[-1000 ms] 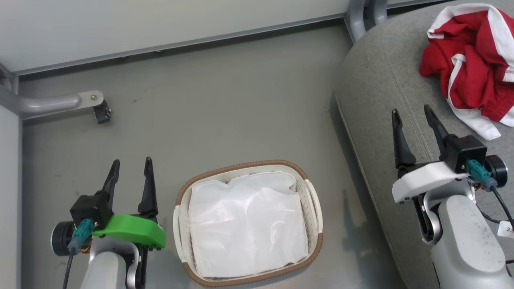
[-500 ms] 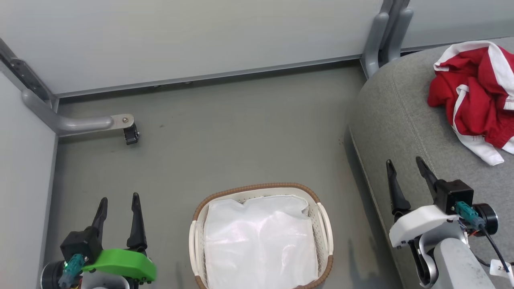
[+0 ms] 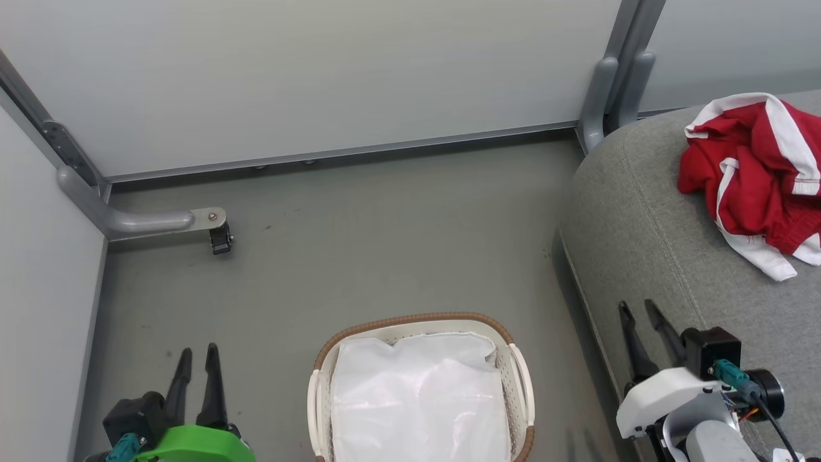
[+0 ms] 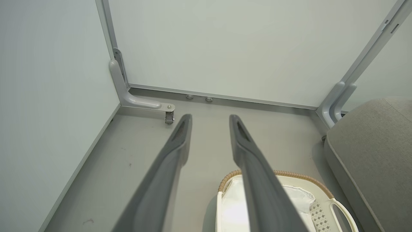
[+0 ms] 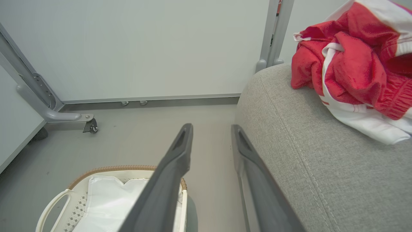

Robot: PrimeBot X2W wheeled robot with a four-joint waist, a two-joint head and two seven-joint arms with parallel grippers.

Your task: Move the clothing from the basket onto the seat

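Note:
The red clothing [image 3: 757, 173] with white stripes lies crumpled on the grey seat [image 3: 648, 212] at the right; the right wrist view has the clothing [image 5: 351, 64] on the seat [image 5: 309, 154] too. The white basket [image 3: 518, 375] with its brown rim stands on the floor at bottom centre, holding just a white liner [image 3: 417, 398]. My left gripper [image 3: 199, 351] hangs open over the floor left of the basket [image 4: 328, 196], holding nothing. My right gripper [image 3: 638, 307] is open and empty above the seat's front edge, well short of the clothing.
Pale partition walls close the back and left. A grey metal foot with a caster [image 3: 220, 239] juts onto the floor at the left. Another grey post foot [image 3: 606, 102] stands at the seat's back corner. Bare grey floor [image 3: 385, 237] lies between the basket and the wall.
The head view has tilted up, so everything slid down the picture. Both grippers' fingers have drawn closer together than a second ago. The clothing has not moved on the seat.

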